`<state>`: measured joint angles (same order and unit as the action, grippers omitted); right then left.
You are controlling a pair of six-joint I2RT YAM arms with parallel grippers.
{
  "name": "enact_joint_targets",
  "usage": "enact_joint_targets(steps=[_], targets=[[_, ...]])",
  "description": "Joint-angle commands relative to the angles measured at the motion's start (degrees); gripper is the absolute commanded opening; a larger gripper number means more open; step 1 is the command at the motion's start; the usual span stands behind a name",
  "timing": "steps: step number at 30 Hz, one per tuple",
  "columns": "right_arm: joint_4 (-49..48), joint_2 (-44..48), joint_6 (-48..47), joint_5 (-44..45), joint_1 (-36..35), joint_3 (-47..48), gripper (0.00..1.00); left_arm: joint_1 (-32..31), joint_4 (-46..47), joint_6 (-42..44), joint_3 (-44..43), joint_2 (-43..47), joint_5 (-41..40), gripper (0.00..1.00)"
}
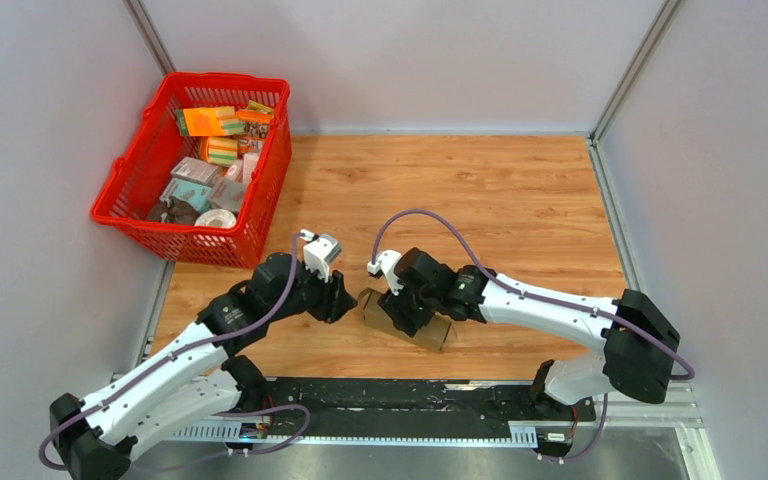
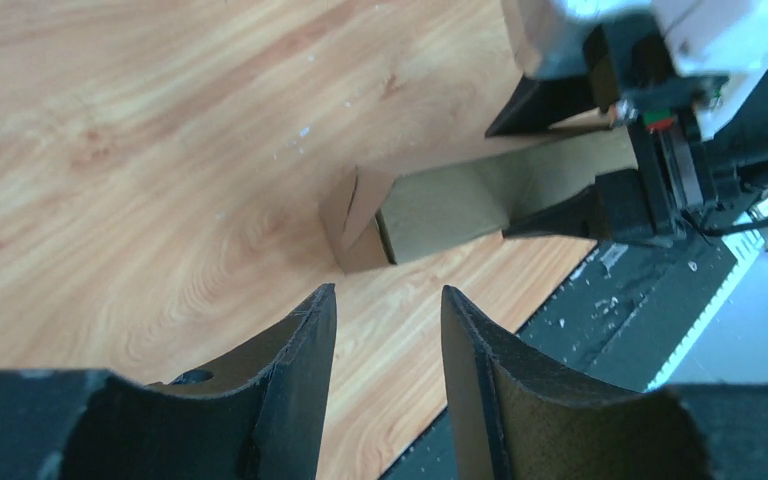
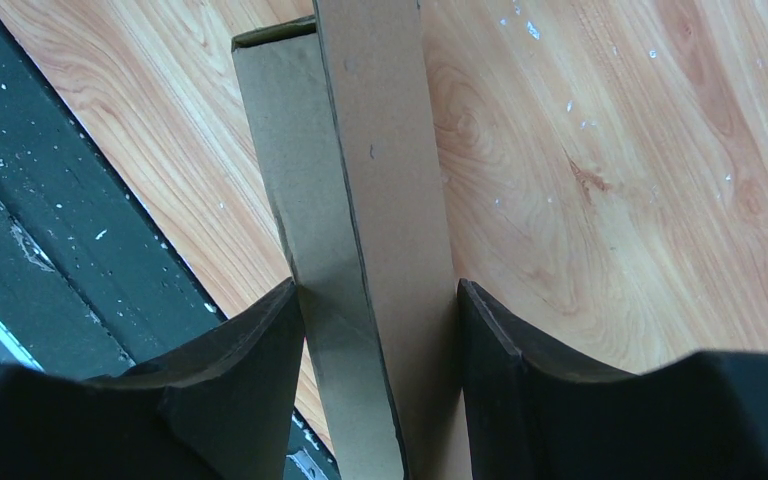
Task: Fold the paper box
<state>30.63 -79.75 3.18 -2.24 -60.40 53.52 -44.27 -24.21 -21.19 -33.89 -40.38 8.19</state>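
The paper box (image 1: 373, 306) is a small oblong brown carton lying near the table's front edge. My right gripper (image 1: 412, 318) is shut on it across its width. In the right wrist view the paper box (image 3: 370, 180) runs up between the two black fingers, and the right gripper (image 3: 377, 287) presses both its sides. My left gripper (image 1: 346, 300) stands just off the carton's left end, open, with only bare wood in its gap. Seen from the left wrist, the paper box (image 2: 440, 210) shows a folded end flap just ahead of the left gripper (image 2: 388, 292).
A red mesh basket (image 1: 260, 190) with several printed packets stands at the back left. A black rail (image 1: 390, 400) runs along the near edge just in front of the carton. Grey walls close in the table on three sides.
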Motion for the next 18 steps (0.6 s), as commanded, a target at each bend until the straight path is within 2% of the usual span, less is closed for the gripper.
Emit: enact_joint_targets(steps=[1,2,5,14,18], targets=[[0.4,-1.6,-0.2,-3.8,1.2,0.9,0.39,-0.6,5.7,5.4,-3.2,-4.2,-1.2,0.51],[0.1,-1.5,-0.2,-3.9,1.4,0.7,0.39,-0.6,6.3,5.7,-3.8,-6.3,-1.3,0.51],[-0.2,-1.0,-0.3,-4.5,1.9,0.4,0.39,-1.0,6.8,6.9,-4.8,-9.9,-1.2,0.43],[-0.8,-0.7,-0.4,-5.2,1.9,0.3,0.39,-2.7,8.2,10.1,-6.3,-15.0,-2.5,0.45],[-1.0,-0.6,-0.4,-5.4,1.8,0.4,0.39,-3.0,7.5,11.6,-7.8,-17.6,-3.3,0.4]])
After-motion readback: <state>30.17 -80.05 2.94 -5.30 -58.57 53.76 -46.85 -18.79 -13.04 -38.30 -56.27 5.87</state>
